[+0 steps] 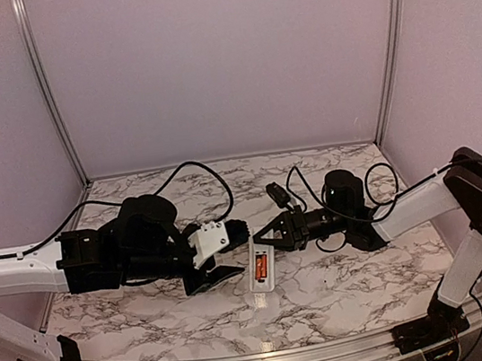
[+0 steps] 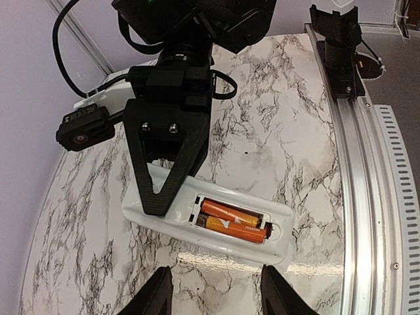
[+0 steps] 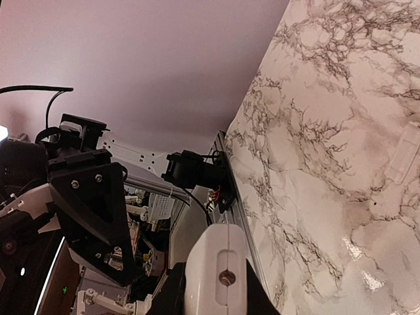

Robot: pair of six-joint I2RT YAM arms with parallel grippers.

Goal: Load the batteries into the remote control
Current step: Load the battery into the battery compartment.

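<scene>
The white remote control (image 2: 164,211) is held back-up above the marble table, and it also shows in the top view (image 1: 264,280). Two orange batteries (image 2: 233,220) sit side by side in its open recess, seen from above as an orange spot (image 1: 259,266). My right gripper (image 1: 259,242) is shut on the remote's far end; its black fingers (image 2: 162,172) clamp it. In the right wrist view the white remote end (image 3: 220,275) fills the jaws of my right gripper (image 3: 216,295). My left gripper (image 2: 216,296) is open and empty, just short of the remote's near side, and is also in the top view (image 1: 234,254).
A pale flat rectangular piece (image 3: 403,153) lies on the marble away from the remote. A metal rail (image 2: 364,190) runs along the table's near edge with an arm base (image 2: 338,46) on it. Black cables (image 1: 195,174) loop over the back of the table.
</scene>
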